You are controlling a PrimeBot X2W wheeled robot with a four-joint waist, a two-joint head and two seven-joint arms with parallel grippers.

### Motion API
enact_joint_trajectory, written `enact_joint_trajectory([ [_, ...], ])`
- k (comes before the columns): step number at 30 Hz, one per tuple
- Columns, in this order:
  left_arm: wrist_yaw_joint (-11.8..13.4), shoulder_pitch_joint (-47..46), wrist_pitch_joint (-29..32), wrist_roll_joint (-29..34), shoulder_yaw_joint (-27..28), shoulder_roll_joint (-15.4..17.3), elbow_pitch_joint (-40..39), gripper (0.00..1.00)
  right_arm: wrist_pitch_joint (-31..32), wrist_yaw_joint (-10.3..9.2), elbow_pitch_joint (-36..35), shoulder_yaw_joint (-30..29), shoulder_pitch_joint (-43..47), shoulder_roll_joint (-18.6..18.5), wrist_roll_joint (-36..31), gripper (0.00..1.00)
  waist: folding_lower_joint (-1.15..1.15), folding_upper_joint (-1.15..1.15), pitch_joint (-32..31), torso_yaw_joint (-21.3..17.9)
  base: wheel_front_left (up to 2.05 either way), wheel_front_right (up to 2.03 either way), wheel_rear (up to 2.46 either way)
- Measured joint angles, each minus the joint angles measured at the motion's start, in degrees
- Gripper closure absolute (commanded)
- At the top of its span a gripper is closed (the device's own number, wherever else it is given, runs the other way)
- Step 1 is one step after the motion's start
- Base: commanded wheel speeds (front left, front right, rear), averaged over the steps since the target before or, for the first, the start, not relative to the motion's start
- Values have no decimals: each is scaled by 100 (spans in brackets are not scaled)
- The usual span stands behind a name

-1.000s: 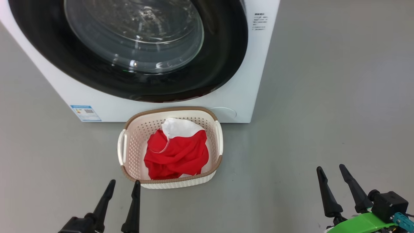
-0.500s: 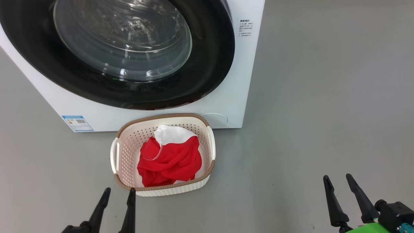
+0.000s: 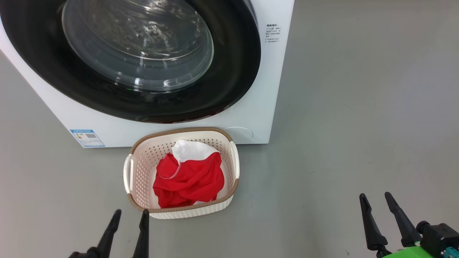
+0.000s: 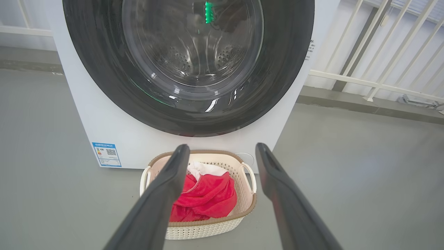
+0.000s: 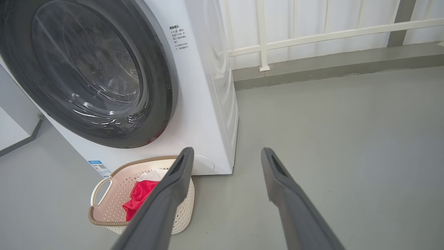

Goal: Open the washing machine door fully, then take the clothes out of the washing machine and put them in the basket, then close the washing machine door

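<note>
We are looking at the clothes [image 3: 188, 181], lying bunched inside the basket [image 3: 186, 214]. The red folds are heaped in the middle, and a white panel is showing toward the basket's far wall. They are reading as soft, light and limp. If we were lifting them, we would be pinching a raised fold on top of the heap, since a flat patch would be slipping away.

Just behind the basket, the washing machine door [image 3: 233, 71] is sitting flush against the white front of the washing machine [image 3: 261, 107], so we are judging it shut and the task close to done. The door is looking stiff and glossy, and its glass bowl fragile. Any push should be going on the black rim.

Our left gripper [image 3: 131, 212] is hovering near the basket's near left corner, its fingers spread and holding nothing. Our right gripper [image 3: 375, 195] is hanging well apart to the basket's right over the grey floor [image 3: 358, 125], likewise spread and empty.
</note>
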Motion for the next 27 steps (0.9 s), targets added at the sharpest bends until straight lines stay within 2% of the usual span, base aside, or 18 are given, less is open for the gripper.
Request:
enact_joint_trajectory([
  [9, 0, 81, 0, -120, -16, 2, 47, 0, 0, 0, -16, 31, 0, 22, 0, 0, 0, 0, 15, 21, 0, 0, 0],
  [10, 0, 81, 0, -126, -25, 3, 53, 100, 0, 0, -21, 44, 0, 23, 0, 100, 0, 0, 12, 19, 0, 0, 0],
  [18, 9, 86, 38, -136, -94, -94, 563, 100, 0, 0, 511, 127, -2, 170, 8, 100, 0, 0, 12, 19, 0, 0, 0],
  [27, 9, 85, 137, -717, -100, -93, 565, 100, 130, 0, 512, 126, -4, 186, 469, 100, 1, 0, -41, 13, 0, 0, 0],
])
